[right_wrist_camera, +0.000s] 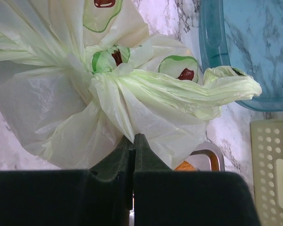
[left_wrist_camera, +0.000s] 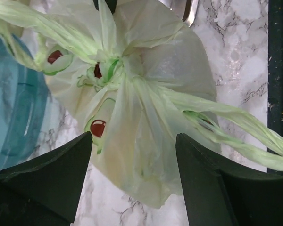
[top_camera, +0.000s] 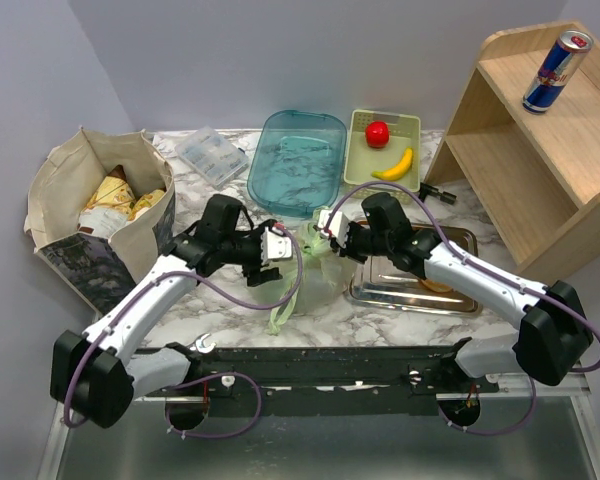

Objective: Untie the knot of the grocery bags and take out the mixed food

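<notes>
Left gripper [left_wrist_camera: 133, 136]: jaws apart, straddling pale green bag [left_wrist_camera: 151, 155] at tabletop centre. Right gripper [right_wrist_camera: 134, 137]: jaws together, tips against bag near knot [right_wrist_camera: 108, 61].

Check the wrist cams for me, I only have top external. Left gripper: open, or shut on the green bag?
Observer: Open. The left wrist view shows the left gripper with fingers spread wide and gripping nothing; the pale green bag lies just ahead of them.
Operator: And the right one?
Observer: Shut. The right wrist view shows the right gripper with fingertips pressed together, and it looks to be pinching a fold of the bag close to the knot, which is tied.
</notes>
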Available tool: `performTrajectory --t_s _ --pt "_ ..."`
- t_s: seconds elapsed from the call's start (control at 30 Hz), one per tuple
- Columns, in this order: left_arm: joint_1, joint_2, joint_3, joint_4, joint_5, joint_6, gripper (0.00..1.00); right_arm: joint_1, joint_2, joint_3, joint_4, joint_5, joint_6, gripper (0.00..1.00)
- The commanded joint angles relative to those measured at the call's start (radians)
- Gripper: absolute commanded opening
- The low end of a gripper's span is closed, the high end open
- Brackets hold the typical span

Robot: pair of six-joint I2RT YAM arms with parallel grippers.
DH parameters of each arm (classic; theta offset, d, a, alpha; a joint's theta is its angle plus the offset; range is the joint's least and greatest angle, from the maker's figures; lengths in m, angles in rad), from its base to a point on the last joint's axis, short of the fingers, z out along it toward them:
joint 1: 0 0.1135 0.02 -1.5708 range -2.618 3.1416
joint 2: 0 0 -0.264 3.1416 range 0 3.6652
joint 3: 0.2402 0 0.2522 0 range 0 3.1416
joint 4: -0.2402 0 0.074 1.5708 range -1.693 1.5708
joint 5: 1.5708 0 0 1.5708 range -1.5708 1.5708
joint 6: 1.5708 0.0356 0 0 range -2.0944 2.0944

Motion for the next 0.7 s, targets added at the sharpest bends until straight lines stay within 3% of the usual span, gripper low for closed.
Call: performTrajectory --t_s 0.0,0.1,0.17,0.27,0.33,0.37,0.5,0.67 --pt "-0.057 0.102 0.008 0.066 -0.028 -0.065 0.73 0.0 -0.025 -0.023 0.042 -0.033 0.023 0.01" --pt "-0.081 0.158 -0.013 0.115 -0.095 -0.089 0.76 0.0 -0.034 -0.03 0.048 -0.027 0.034 0.01" --pt "-0.081 0.191 -0.016 0.144 -0.131 -0.123 0.7 0.0 -0.041 -0.036 0.05 -0.027 0.034 0.01" --pt "-0.082 0.218 -0.008 0.136 -0.151 -0.13 0.39 0.0 -0.046 -0.048 0.051 -0.016 0.033 0.01" --pt "-0.082 0.201 -0.016 0.125 -0.147 -0.12 0.06 0.0 -0.045 -0.053 0.054 0.011 0.035 0.01" --pt "-0.08 0.179 -0.028 0.122 -0.146 -0.118 0.0 -0.001 -0.045 -0.057 0.054 0.035 0.037 0.01" --pt "-0.041 0.066 -0.098 0.112 -0.126 -0.126 0.0 -0.006 -0.054 -0.079 0.053 0.159 0.046 0.01" --pt "0.094 -0.021 -0.156 0.045 -0.094 -0.098 0.0 -0.048 -0.081 -0.12 0.022 0.198 0.033 0.01"
